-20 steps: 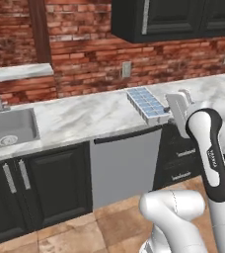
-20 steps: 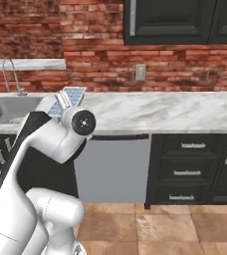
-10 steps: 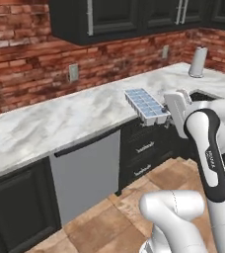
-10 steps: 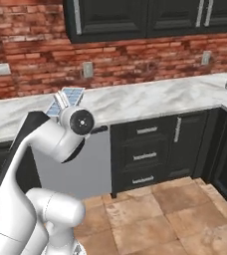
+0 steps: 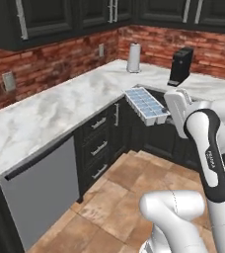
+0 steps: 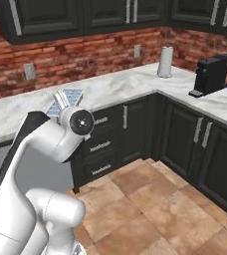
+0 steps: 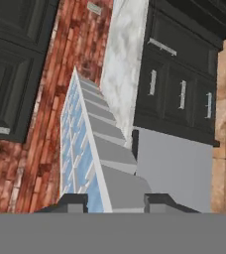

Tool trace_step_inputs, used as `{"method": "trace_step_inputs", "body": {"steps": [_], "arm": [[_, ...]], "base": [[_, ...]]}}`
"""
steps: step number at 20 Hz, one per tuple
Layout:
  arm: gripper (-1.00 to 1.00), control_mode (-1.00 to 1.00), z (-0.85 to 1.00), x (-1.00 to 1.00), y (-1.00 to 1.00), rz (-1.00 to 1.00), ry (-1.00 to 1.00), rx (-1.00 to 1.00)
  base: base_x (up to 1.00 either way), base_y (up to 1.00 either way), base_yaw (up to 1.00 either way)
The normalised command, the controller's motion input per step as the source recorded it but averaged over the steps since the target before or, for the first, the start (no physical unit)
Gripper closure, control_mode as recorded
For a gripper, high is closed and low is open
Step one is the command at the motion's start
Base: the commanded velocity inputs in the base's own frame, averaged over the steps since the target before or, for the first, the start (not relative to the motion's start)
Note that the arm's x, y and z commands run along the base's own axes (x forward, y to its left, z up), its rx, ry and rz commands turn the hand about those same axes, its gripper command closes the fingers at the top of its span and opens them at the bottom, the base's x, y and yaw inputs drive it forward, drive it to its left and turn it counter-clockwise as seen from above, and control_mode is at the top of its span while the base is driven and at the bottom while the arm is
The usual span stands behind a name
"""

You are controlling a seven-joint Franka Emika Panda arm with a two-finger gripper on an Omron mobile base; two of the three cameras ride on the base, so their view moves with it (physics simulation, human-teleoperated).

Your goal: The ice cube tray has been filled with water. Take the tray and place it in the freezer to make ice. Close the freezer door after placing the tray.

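Observation:
The ice cube tray [image 5: 145,105] is a flat white-rimmed tray with two rows of pale blue water-filled cells. It hangs in the air over the floor, in front of the corner cabinets. My gripper [image 5: 166,114] is shut on its near end, and the tray juts out to the left, level. In the right base view the tray [image 6: 71,95] peeks out behind the arm's wrist. In the hand view the tray [image 7: 87,154] runs away from the gripper [image 7: 116,200], whose tips clamp its edge. The freezer and its door are out of view.
An L-shaped marble counter [image 5: 50,111] runs over dark cabinets and drawers [image 6: 103,144]. A white paper towel roll [image 5: 134,58] and a black coffee machine [image 5: 180,66] stand near the corner. A grey dishwasher front [image 5: 40,192] is at the lower left. Brown tiled floor [image 6: 155,199] lies ahead.
The whole scene has shifted because the base has turned: the sink has left the picture and the counter corner has come in. The tray stays gripped the same way.

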Motion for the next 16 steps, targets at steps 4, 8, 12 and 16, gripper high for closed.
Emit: {"method": "trace_step_inputs", "body": {"steps": [4, 8, 12, 16], "arm": [[1.00, 1.00, 0.00, 0.00, 0.00, 0.00, 0.00, 0.00], [1.00, 1.00, 0.00, 0.00, 0.00, 0.00, 0.00, 0.00], [1.00, 1.00, 0.00, 0.00, 0.00, 0.00, 0.00, 0.00], [1.00, 1.00, 0.00, 0.00, 0.00, 0.00, 0.00, 0.00]], "base": [[-0.31, -0.10, -0.51], [-0.31, -0.11, -0.52], [-0.26, -0.12, -0.53], [-0.27, -0.14, -0.54]]}}
